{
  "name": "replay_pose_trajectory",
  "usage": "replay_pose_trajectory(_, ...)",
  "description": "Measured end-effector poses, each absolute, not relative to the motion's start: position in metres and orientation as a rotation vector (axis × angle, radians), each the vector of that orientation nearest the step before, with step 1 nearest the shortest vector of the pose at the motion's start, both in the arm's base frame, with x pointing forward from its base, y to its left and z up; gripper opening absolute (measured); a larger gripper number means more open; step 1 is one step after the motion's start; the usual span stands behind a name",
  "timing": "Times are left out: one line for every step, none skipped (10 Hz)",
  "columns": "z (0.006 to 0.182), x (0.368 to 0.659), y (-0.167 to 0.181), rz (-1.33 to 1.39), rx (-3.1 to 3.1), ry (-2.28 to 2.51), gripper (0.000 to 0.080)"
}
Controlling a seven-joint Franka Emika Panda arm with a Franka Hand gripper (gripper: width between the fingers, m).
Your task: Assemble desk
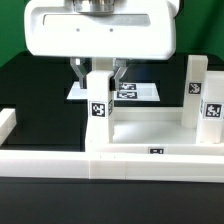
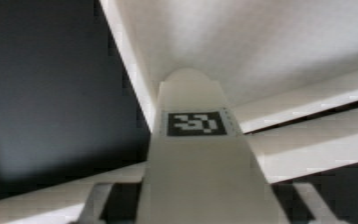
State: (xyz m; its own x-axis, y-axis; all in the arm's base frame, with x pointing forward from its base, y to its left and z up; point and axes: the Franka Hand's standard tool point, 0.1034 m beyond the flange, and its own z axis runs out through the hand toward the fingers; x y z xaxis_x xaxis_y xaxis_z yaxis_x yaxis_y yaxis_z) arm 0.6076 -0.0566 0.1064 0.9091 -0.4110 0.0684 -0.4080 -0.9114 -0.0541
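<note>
Gripper (image 1: 98, 70) is clamped on a white leg (image 1: 98, 100), held upright w/ its bottom at the desk top (image 1: 150, 128), near the corner on the exterior view's left. No readable text or brands, just b&w marker tags: one on the held leg (image 2: 199, 123), more on two legs (image 1: 205, 100) standing at the exterior view's right, plus the marker board (image 1: 135, 91) behind.

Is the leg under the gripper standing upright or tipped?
Upright. In the exterior view the leg stands vertical, its tag facing the camera, between the gripper's fingers. Whether it is seated in the desk top cannot be told.
</note>
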Motion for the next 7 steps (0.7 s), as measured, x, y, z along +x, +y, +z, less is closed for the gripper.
replay_pose_trajectory(0.1063, 0.6075, -0.0557, -0.117, -2.995, 0.791, 0.0290)
replay_pose_trajectory(0.1063, 0.6074, -0.0558, -0.113, -2.946, 0.944, 0.0290)
replay_pose_trajectory(0.1064, 0.6075, -0.0563, -0.109, -2.890, 1.090, 0.0290)
replay_pose_trajectory(0.1064, 0.6074, -0.0563, -0.104, -2.845, 1.192, 0.0290)
replay_pose_trajectory(0.1064, 0.6075, -0.0570, -0.099, -2.771, 1.339, 0.0290)
replay_pose_trajectory(0.1064, 0.6076, -0.0570, -0.098, -2.746, 1.386, 0.0290)
replay_pose_trajectory(0.1064, 0.6076, -0.0568, -0.096, -2.708, 1.454, 0.0290)
